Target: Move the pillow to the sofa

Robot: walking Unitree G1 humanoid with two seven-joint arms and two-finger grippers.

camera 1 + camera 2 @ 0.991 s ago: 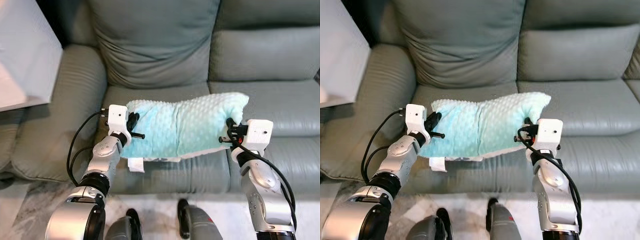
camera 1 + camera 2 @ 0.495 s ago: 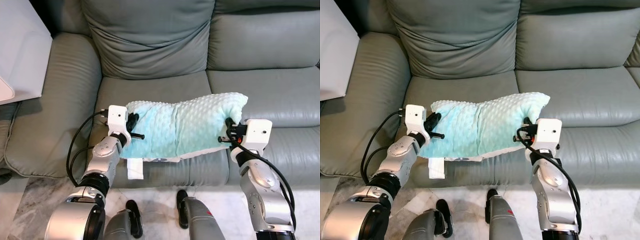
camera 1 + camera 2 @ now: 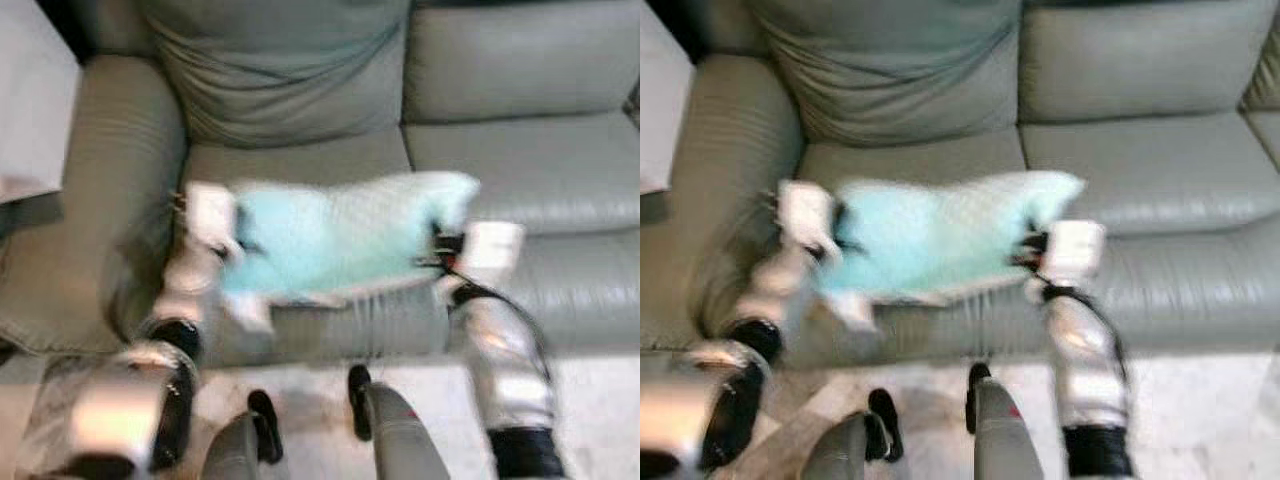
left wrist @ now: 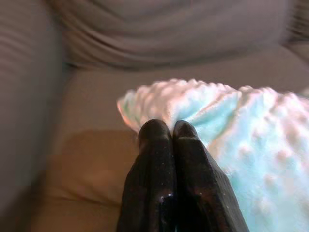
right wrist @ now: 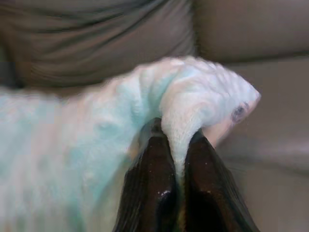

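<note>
A light teal, bumpy pillow hangs between my two arms, just above the front of the grey sofa seat. My left gripper is shut on the pillow's left corner, its black fingers pressed together against the fabric. My right gripper is shut on a fold of the pillow's right corner. In the eye views the left gripper and right gripper sit at the pillow's two ends. Both eye views are blurred by motion.
A large grey back cushion leans on the sofa behind the pillow. The sofa's left armrest is beside my left arm. A pale surface is at far left. My feet stand on marbled floor before the sofa.
The whole picture has shifted and blurred, so the camera is moving. The pillow stays held between both grippers and now sits slightly higher in the picture.
</note>
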